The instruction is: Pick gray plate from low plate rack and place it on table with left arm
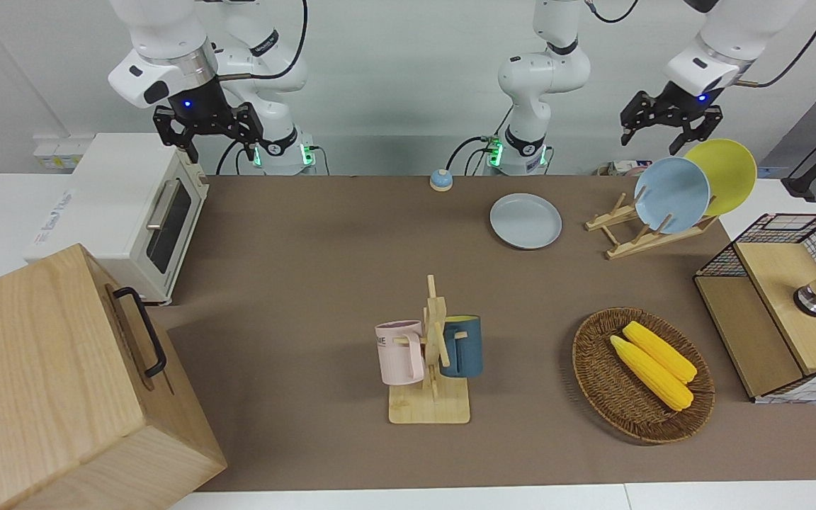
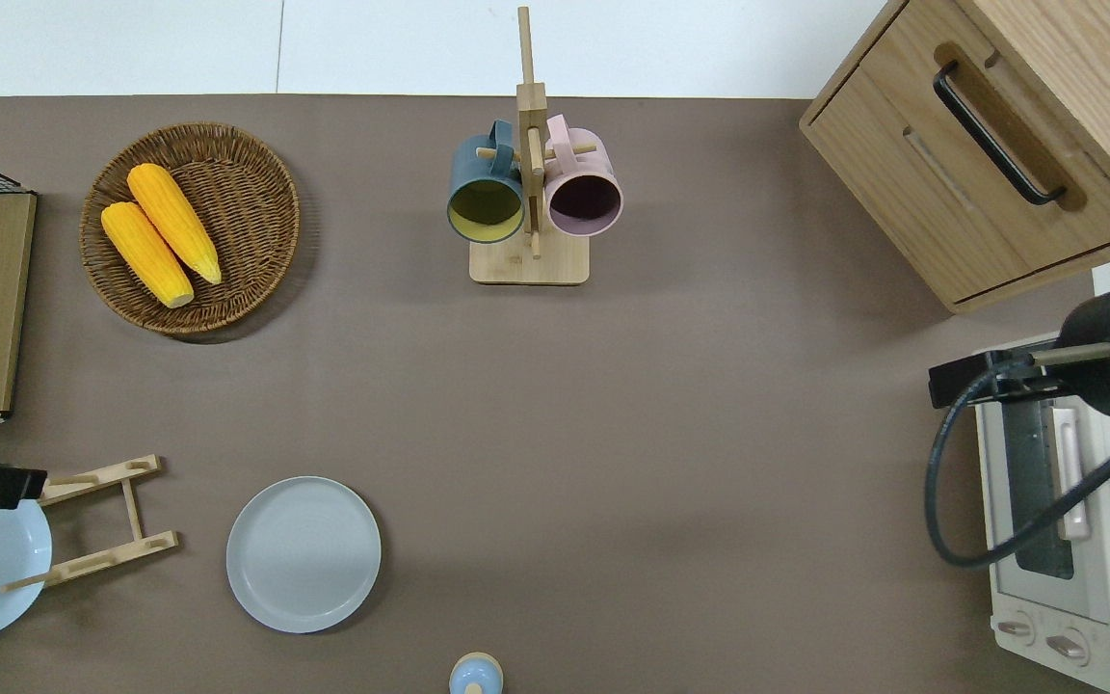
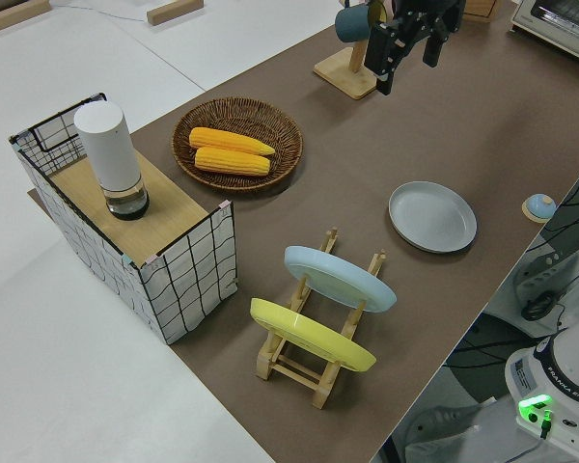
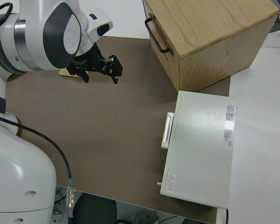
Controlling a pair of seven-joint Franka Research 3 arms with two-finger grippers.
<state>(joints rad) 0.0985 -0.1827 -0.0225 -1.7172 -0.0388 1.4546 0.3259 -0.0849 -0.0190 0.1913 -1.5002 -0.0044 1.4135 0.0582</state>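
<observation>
The gray plate (image 1: 525, 221) lies flat on the brown tabletop (image 1: 323, 283), just beside the low plate rack (image 1: 645, 230), toward the right arm's end from it. The rack holds a light-blue plate (image 1: 671, 195) and a yellow plate (image 1: 723, 174), both tilted. The left tool (image 1: 669, 120) hangs in the air with its fingers open and holds nothing. The right tool (image 1: 207, 128) is parked, fingers open too.

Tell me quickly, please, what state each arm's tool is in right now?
Left tool: open, holding nothing; the gray plate lies flat on the table.
Right tool: open, holding nothing; that arm is parked.
</observation>
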